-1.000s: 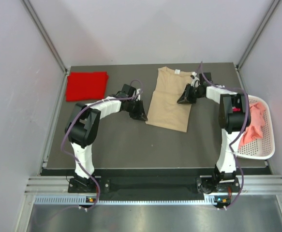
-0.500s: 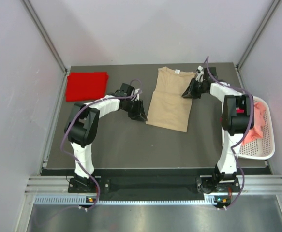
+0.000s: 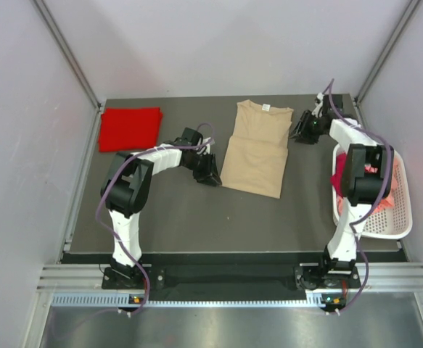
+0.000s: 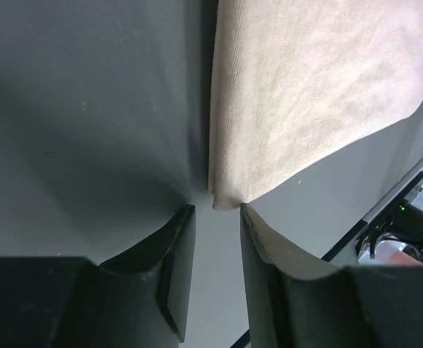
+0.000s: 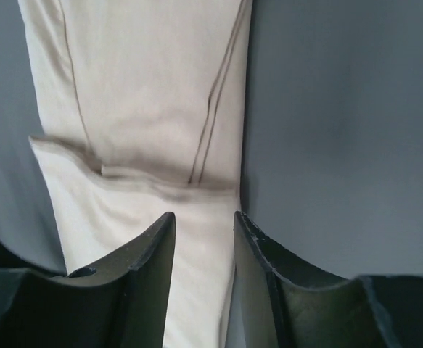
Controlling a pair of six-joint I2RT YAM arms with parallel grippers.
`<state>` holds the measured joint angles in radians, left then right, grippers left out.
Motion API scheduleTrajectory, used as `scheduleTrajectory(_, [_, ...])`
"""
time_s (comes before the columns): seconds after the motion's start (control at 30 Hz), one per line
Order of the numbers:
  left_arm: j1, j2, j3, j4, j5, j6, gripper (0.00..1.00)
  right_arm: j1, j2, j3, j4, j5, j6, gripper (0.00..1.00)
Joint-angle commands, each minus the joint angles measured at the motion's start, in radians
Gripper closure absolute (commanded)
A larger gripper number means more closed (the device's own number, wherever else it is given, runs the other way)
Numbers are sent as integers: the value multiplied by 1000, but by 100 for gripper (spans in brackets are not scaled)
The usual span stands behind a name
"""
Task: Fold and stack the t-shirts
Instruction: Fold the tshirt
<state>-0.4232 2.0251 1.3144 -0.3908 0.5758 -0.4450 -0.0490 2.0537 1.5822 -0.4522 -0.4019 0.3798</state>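
Both sets of jaws are parted with nothing in them, as far as we can see; the left gripper sits right at the lower-left corner of the tan t-shirt, not pinching it; the right gripper hangs by its upper-right edge. Over at the right edge of the frame we've got the white basket holding crumpled pink and red cloth. The tan t-shirt lies flat in the upper middle of the table, sides folded in, long and narrow; a folded red t-shirt sits in the upper left.

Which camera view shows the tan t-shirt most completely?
The top external view: the whole tan t-shirt is visible there. The left wrist view shows only the lower part, the right wrist view only part with a fold.
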Motion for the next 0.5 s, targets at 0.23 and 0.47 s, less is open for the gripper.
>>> scheduleTrajectory(0.23, [-12, -3, -63, 30, -10, 2, 68, 23, -509, -494, -25, 31, 62, 57])
scheduleTrajectory(0.47, [-19, -11, -92, 72, 10, -18, 86, 118, -632, -752, 59, 51, 94, 55])
